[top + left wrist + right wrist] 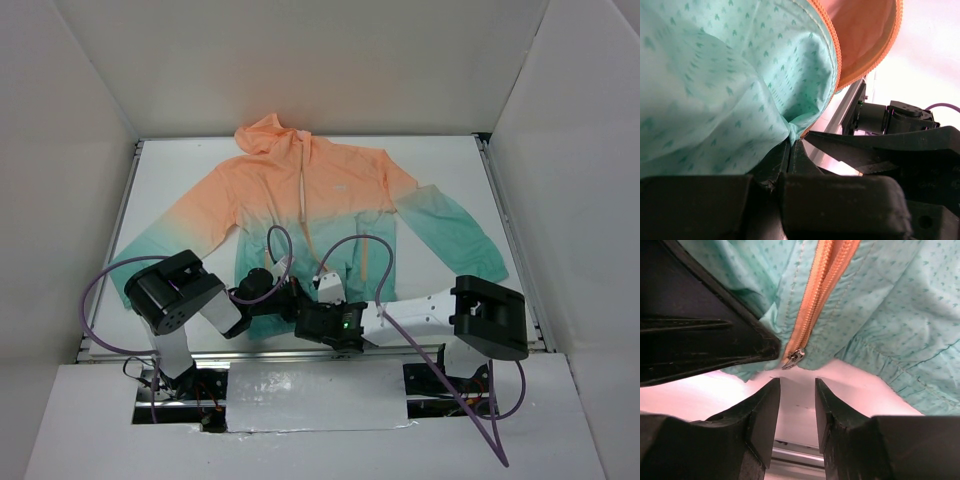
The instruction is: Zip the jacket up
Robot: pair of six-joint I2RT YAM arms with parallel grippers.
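The jacket (320,195) lies flat on the table, hood at the far side, orange-peach on top and teal at the hem. Its front is open in the lower part. My left gripper (791,142) is shut on the teal hem fabric (730,85) beside the orange zipper tape (832,45). My right gripper (797,382) is open and empty, just below the metal zipper slider (792,359) at the bottom of the orange zipper (815,295). Both grippers meet at the hem's middle in the top view (300,300).
The white table (450,160) is walled by white panels on three sides. A metal rail (510,220) runs along the table's right edge. Purple cables (285,250) loop above the jacket's lower part. The left gripper's black body (695,325) sits close to the slider's left.
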